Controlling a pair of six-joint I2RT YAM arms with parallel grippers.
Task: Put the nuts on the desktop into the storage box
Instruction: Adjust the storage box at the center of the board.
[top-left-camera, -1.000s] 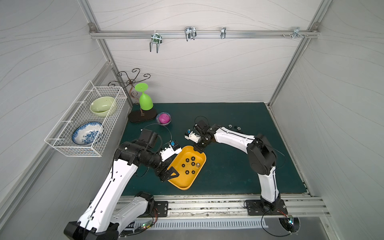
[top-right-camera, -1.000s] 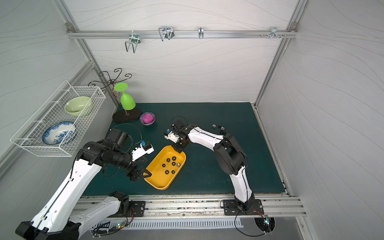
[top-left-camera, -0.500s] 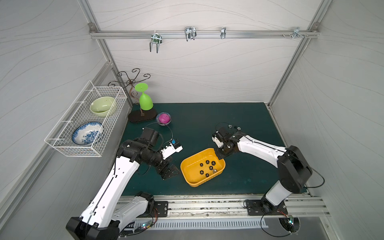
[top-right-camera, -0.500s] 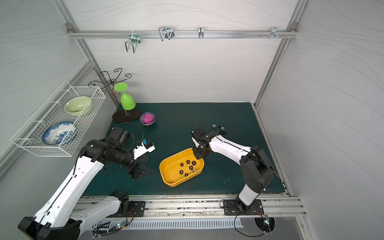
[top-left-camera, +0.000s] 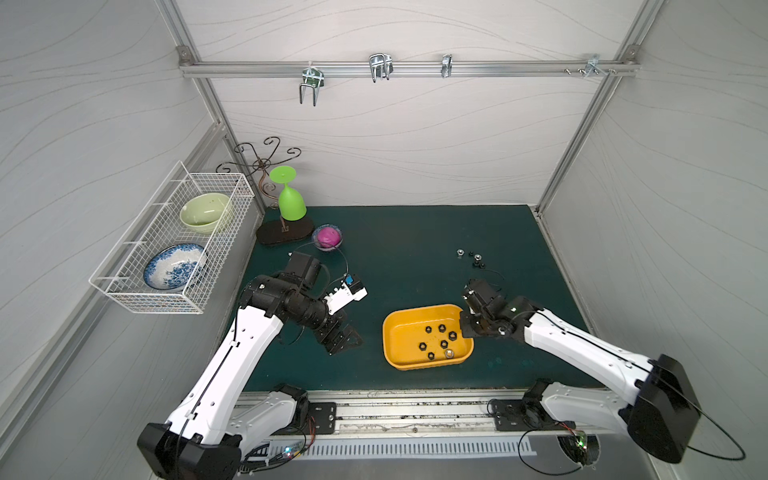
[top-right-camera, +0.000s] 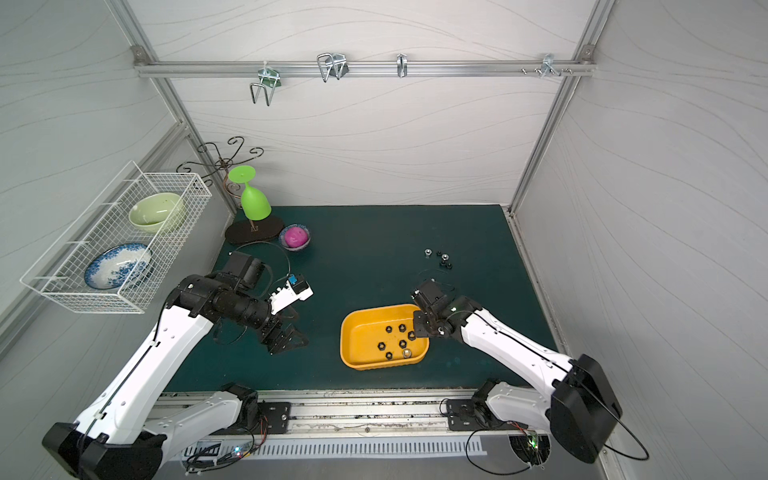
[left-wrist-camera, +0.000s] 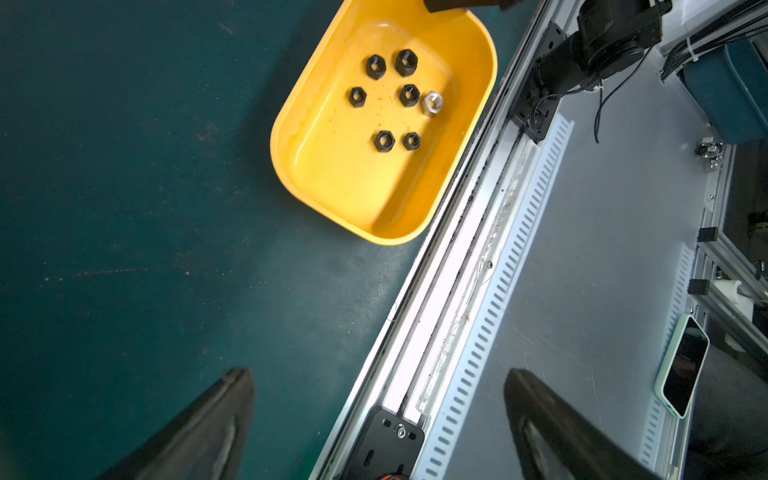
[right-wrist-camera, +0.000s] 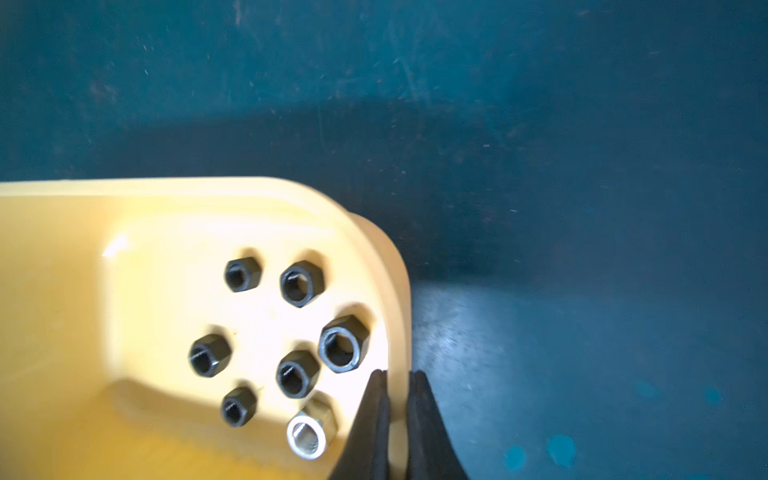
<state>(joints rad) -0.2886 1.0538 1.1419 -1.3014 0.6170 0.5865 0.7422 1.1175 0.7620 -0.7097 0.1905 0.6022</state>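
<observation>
At the near edge runs the metal rail (top-left-camera: 415, 411) on which both arm bases sit. Just behind it, on the dark green table (top-left-camera: 415, 270), lies the yellow storage box (top-left-camera: 388, 332), right of the middle and close to the front edge; the left wrist view shows its long side (left-wrist-camera: 282, 137) almost beside the rail. Inside the box are seven nuts (top-left-camera: 440, 338): six black ones and one silver nut (top-left-camera: 449, 353), grouped toward the right end of the box.

The right gripper (top-left-camera: 465, 328) is at the far right corner of the box. In the right wrist view its fingers (right-wrist-camera: 374, 415) are nearly together, with the yellow wall of the box pinched between them, just beside the silver nut (right-wrist-camera: 307, 436).

The left gripper (top-left-camera: 345, 343) is left of the box and apart from it. Its fingers (left-wrist-camera: 208, 428) stand wide, with nothing between them.

Farther back on the right, well apart from the box, a small cluster of loose nuts (top-left-camera: 471, 257), silver and black, lies on the table.

At the far left corner are a small bowl with a pink ball (top-left-camera: 328, 237) and an upside-down green goblet (top-left-camera: 291, 201) on a dark stand. A white wire basket (top-left-camera: 137, 291) on the left wall holds a green bowl (top-left-camera: 205, 212) and a blue patterned plate (top-left-camera: 174, 266).
</observation>
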